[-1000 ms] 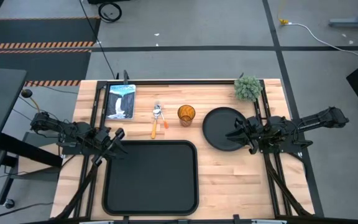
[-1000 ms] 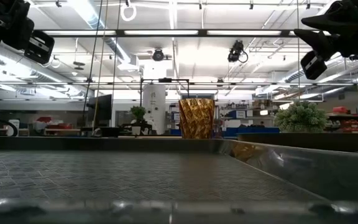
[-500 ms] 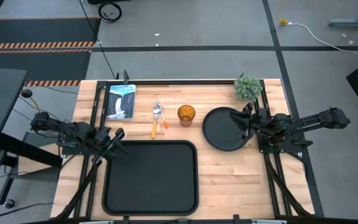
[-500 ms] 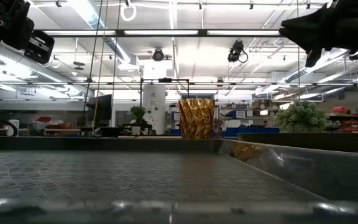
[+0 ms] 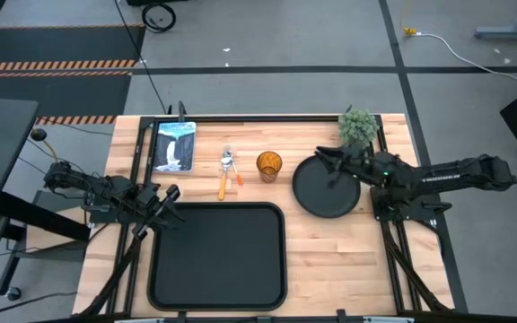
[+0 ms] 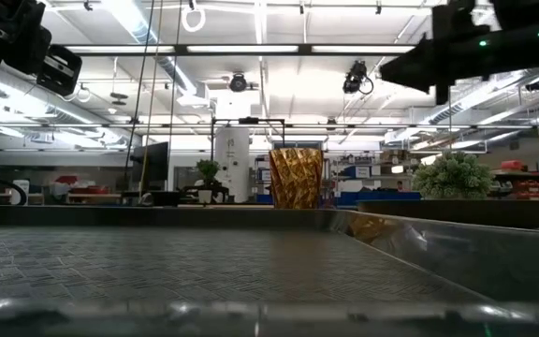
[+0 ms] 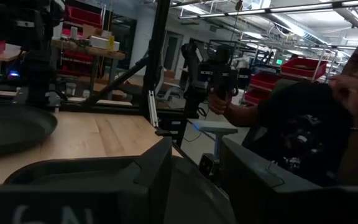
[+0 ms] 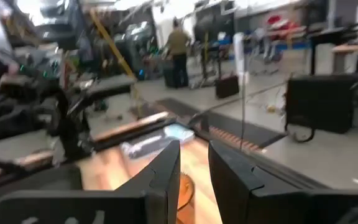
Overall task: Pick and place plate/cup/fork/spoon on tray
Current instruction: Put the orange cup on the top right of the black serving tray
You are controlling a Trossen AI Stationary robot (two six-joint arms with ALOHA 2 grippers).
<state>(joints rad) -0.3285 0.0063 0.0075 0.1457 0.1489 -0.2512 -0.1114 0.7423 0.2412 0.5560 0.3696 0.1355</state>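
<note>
The round black plate (image 5: 326, 190) lies flat on the wooden table at the right; it also shows in the left wrist view (image 7: 11, 127). The amber cup (image 5: 269, 165) stands upright to its left, and also shows in the low view (image 6: 296, 178). The fork and spoon (image 5: 229, 175) lie side by side left of the cup. The black tray (image 5: 218, 256) lies at the near middle. My right gripper (image 5: 319, 154) is open and empty above the plate's far edge, pointing toward the cup. My left gripper (image 5: 170, 193) is open and empty at the tray's far left corner.
A small green plant (image 5: 357, 126) stands at the far right corner, just behind my right arm. A picture card (image 5: 174, 145) lies at the far left. Dark rails run along both table sides. A person (image 7: 316, 124) sits beyond the table's near side.
My right gripper has gone from above the plate's right side toward the table's far edge and left, toward the cup, and now stands over the plate's far edge. It has turned from slanting down to about level. Nothing on the table has moved.
</note>
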